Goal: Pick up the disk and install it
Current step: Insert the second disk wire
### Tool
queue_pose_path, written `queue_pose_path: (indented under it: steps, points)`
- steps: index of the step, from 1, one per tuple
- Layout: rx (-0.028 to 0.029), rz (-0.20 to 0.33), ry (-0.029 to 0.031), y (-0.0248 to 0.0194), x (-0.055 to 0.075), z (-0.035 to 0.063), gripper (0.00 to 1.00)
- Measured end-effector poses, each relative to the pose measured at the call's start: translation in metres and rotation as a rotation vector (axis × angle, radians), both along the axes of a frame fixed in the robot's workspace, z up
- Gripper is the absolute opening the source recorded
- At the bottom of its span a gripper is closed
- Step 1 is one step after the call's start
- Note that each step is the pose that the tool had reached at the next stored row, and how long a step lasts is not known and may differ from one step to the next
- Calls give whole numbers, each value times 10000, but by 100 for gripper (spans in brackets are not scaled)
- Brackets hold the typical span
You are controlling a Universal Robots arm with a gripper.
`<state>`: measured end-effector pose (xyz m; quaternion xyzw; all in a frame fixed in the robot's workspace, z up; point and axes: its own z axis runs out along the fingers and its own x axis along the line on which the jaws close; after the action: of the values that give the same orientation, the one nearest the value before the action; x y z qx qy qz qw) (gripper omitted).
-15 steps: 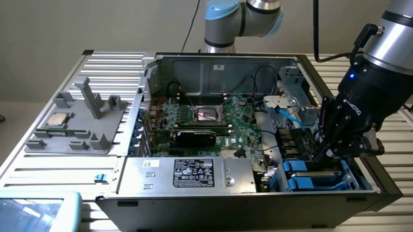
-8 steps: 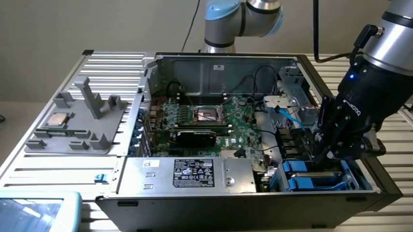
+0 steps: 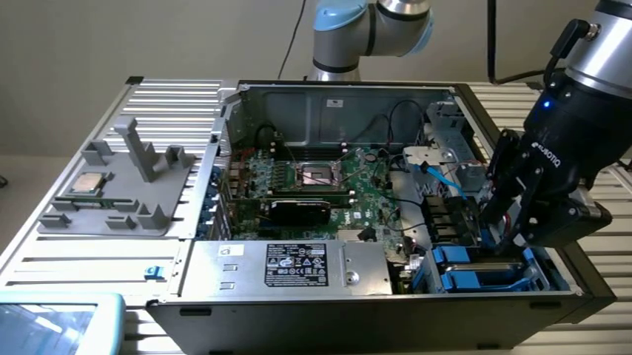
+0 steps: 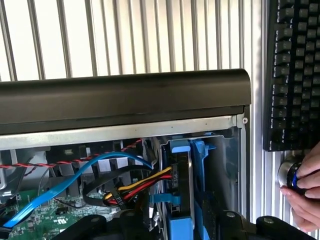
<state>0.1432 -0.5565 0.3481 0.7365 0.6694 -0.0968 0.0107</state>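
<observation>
Grey plastic fixture tray sits at the exterior view's left on the ribbed metal table, holding a small square silver processor chip on its left side. Light-blue-framed touchscreen corner shows at the lower left edge.

Open black tower computer case lies on its side in the middle. Inside it: green motherboard with an empty silver CPU socket, a black expansion card in front of the socket, and a silver power supply box with a white-and-black label along the near wall. Blue data cable and black wires run toward the drive bays at the case's right end.

Drive bay at the lower right holds blue plastic carriers; the disk, a grey hard drive in a bright blue carrier, stands edge-on in that bay in the wrist view, with yellow, red and black power wires going to it.

Black gripper on the grey robot arm hangs low over that bay, just above the blue carriers. Its fingers are part open; cannot tell whether they touch the disk.

At the wrist view edge, a black keyboard lies on the table beside the case, and a person's hand grips a round silver-blue knob.
</observation>
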Motion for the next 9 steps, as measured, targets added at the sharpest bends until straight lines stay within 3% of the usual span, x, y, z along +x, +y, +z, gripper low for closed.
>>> queue_pose_path:
  steps: [9]
  points:
    - [-39, -1, 0, 0, 0, 163, 54]
